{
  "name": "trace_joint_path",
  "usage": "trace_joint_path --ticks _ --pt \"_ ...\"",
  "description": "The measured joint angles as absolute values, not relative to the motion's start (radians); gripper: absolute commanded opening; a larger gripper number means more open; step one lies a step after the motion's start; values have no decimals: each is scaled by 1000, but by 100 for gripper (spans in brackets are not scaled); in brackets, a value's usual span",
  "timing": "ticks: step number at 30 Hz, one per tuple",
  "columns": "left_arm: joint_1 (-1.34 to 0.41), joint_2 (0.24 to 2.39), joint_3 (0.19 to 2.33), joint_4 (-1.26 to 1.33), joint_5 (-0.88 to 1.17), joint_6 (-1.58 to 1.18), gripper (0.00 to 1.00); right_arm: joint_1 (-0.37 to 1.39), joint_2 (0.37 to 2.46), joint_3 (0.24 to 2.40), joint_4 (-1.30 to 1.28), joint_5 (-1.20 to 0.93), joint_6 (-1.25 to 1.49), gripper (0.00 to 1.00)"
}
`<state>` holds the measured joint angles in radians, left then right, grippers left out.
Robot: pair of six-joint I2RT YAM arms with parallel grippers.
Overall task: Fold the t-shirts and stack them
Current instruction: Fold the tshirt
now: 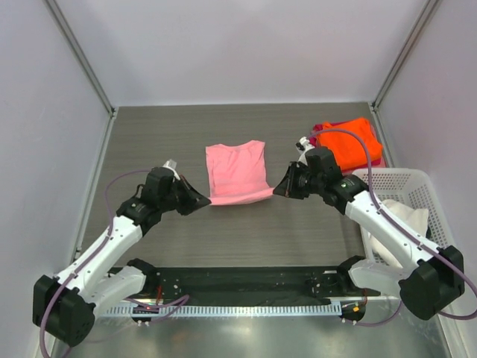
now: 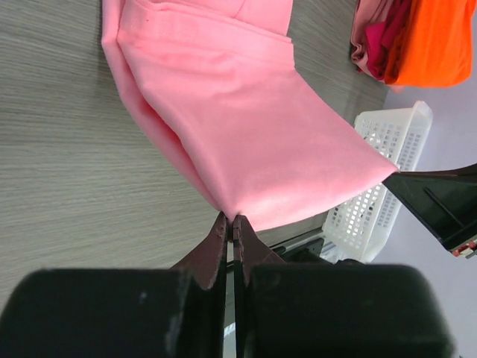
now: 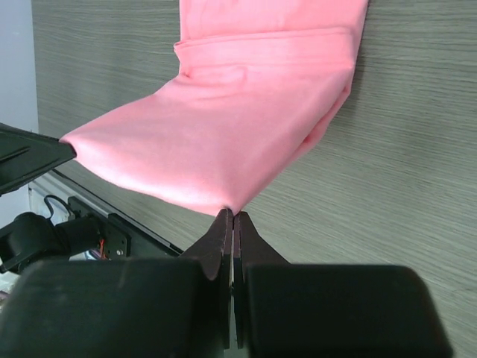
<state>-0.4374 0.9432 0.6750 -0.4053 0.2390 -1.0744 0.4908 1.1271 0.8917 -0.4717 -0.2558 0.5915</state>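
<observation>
The light pink t-shirt lies partly folded in the middle of the table, its near edge lifted. My left gripper is shut on its near left corner. My right gripper is shut on its near right corner. The cloth stretches taut between the two. A bright orange t-shirt lies folded on a magenta-red one at the back right. A cream-white shirt sits in the basket.
A white plastic lattice basket stands at the right edge of the table, also showing in the left wrist view. White walls close in the left, back and right. A black rail runs along the near edge.
</observation>
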Motion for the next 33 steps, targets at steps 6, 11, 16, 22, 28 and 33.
trace_joint_path --ticks 6,11,16,22,28,33 --pt "-426 1015 707 -412 236 -1090 0 491 1214 997 -518 -205 576 1" --pt "-389 1145 795 -408 230 -1085 0 482 1365 1127 -527 -169 556 1" --pt "-324 1256 913 -378 225 -1064 0 455 1511 1257 -525 -145 543 1" --pt "-255 1431 1047 -331 232 -1056 0 412 1710 1452 -517 -152 540 1" --pt "-219 1700 1213 -250 241 -1058 1 370 1915 1617 -493 -162 560 1" --pt "-197 1987 1419 -165 290 -1061 62 334 2097 1761 -467 -163 603 82"
